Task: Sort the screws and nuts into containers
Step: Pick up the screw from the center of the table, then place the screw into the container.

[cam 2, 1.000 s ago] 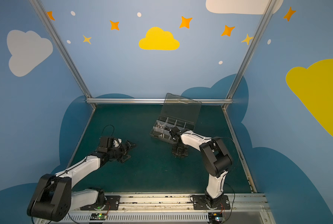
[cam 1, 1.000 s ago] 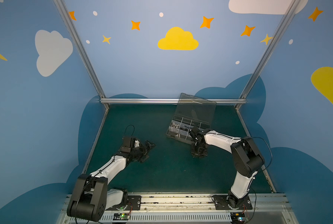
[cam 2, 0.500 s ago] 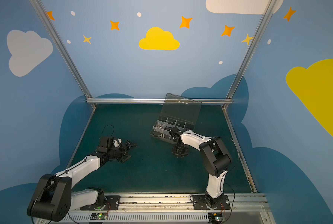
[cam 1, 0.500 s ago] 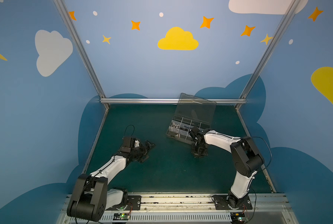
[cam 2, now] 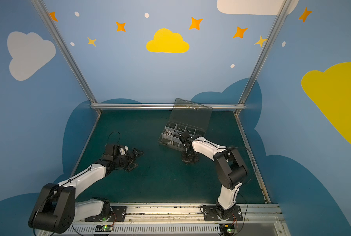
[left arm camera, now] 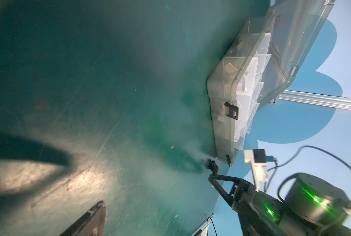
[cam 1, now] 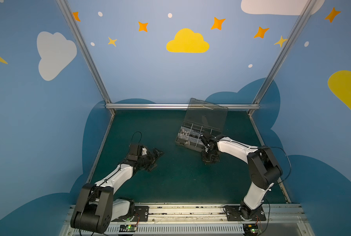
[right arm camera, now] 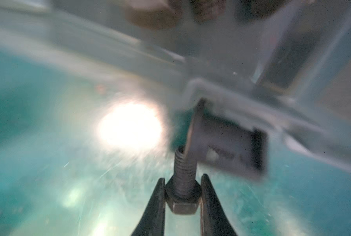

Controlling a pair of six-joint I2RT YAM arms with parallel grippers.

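The clear organizer box [cam 1: 189, 141] [cam 2: 170, 141] stands at the back right of the green table, lid [cam 1: 206, 116] raised. Several silver and black pieces lie in its containers [cam 1: 186, 131]. My right gripper [right arm camera: 182, 181] [cam 1: 209, 158] points down just in front of the box's near corner, shut on the hex head of a silver bolt [right arm camera: 184, 165]. The bolt's threaded end reaches the box's dark latch [right arm camera: 227, 147]. The left wrist view shows that bolt [left arm camera: 213, 165] dark, beside the box corner [left arm camera: 225, 155]. My left gripper [cam 1: 155, 157] [cam 2: 135, 158] rests open and empty at mid-left.
An aluminium rail [cam 1: 150, 106] runs along the back of the table, and metal rails line both sides. The bare green mat [cam 1: 178, 179] lies between the two arms. No loose screws or nuts show on the mat in the top views.
The right gripper's jaws have closed onto the bolt's head. Both arms stay nearly where they were; the left gripper remains wide open.
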